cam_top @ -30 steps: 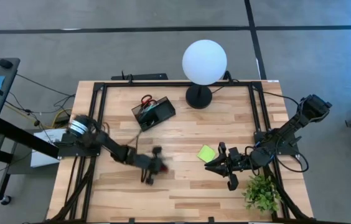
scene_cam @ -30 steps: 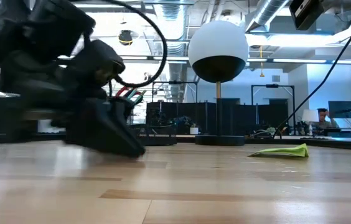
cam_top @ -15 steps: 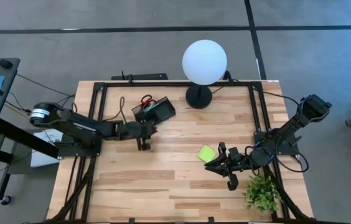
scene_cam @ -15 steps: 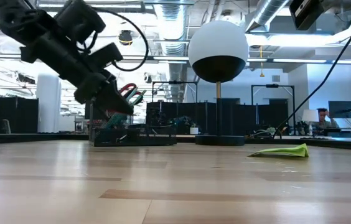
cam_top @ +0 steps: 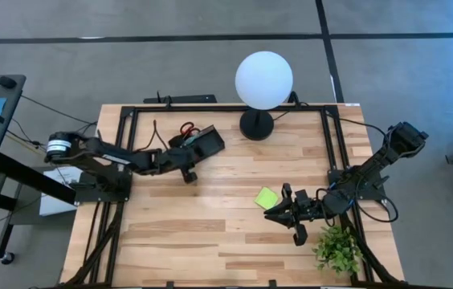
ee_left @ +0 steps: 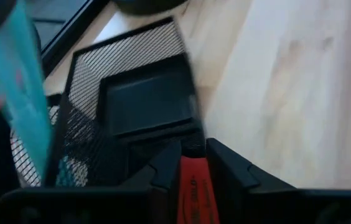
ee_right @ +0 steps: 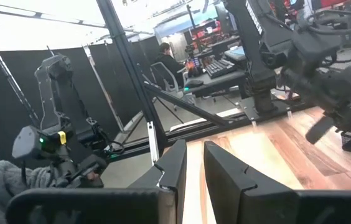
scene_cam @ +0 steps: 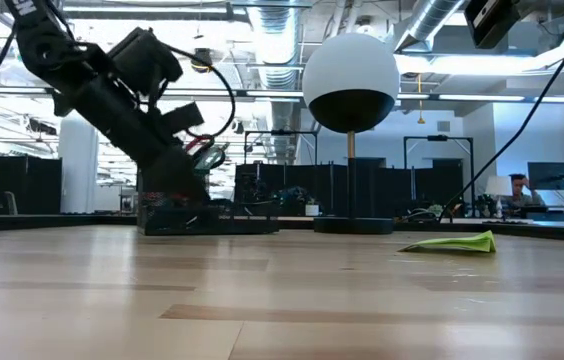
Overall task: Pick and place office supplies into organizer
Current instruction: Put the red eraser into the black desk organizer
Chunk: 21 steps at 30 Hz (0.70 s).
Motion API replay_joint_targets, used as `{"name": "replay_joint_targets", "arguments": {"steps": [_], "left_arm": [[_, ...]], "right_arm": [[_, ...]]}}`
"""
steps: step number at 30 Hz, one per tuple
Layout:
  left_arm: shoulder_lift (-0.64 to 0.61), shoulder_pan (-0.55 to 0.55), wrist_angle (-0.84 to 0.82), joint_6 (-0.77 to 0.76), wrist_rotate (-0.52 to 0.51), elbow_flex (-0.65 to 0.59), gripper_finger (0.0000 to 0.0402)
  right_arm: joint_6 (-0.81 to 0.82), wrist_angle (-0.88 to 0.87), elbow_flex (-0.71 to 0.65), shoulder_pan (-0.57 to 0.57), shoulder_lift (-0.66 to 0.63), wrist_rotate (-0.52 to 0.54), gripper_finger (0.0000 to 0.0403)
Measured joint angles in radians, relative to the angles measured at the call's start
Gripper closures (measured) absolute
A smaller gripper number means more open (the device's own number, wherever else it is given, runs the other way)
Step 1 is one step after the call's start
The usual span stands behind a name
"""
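Observation:
The black mesh organizer (cam_top: 208,143) stands at the table's far left with red-handled scissors (cam_top: 188,128) and teal pens (ee_left: 29,106) standing in it. My left gripper (cam_top: 188,170) hovers at its near side, shut on a small red piece (ee_left: 192,186); in the left wrist view the organizer's tray compartment (ee_left: 144,106) lies just ahead of the gripper (ee_left: 193,152). A lime-green sticky-note pad (cam_top: 267,197) lies flat on the table at mid right. Just past the pad's near right corner, my right gripper (cam_top: 278,213) waits level, shut and holding nothing (ee_right: 193,152). My left gripper pinches the small red piece's sides (ee_left: 191,171) between its two fingers. The fingers slant downward toward the organizer, coming from the table's near left. The piece is lifted clear of the table, just short of the organizer's near wall.
A white globe lamp (cam_top: 264,79) on a round black base (cam_top: 256,124) stands at the far middle, right of the organizer. A small green plant (cam_top: 338,249) sits at the near right corner. Bare wood lies across the table's middle and near left.
My left gripper, still shut on the red piece, has swung from the table's near middle toward the far edge and risen, coming up to the organizer's near side and tipping from steeply down to a shallower slant. The right arm has kept still.

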Motion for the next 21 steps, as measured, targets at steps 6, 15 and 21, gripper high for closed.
{"name": "replay_joint_targets", "arguments": {"steps": [6, 15, 21], "left_arm": [[0.066, 0.009, 0.036, -0.013, -0.062, 0.001, 0.0334], [0.075, 0.004, 0.028, -0.029, -0.161, 0.000, 0.0328], [0.074, 0.003, 0.035, -0.036, -0.141, 0.000, 0.0276]], "right_arm": [[0.000, -0.001, 0.000, 0.000, 0.000, 0.000, 0.0353], [0.000, 0.000, 0.000, 0.000, 0.000, 0.000, 0.0353], [0.000, -0.001, 0.000, 0.000, 0.000, 0.000, 0.0353]]}}
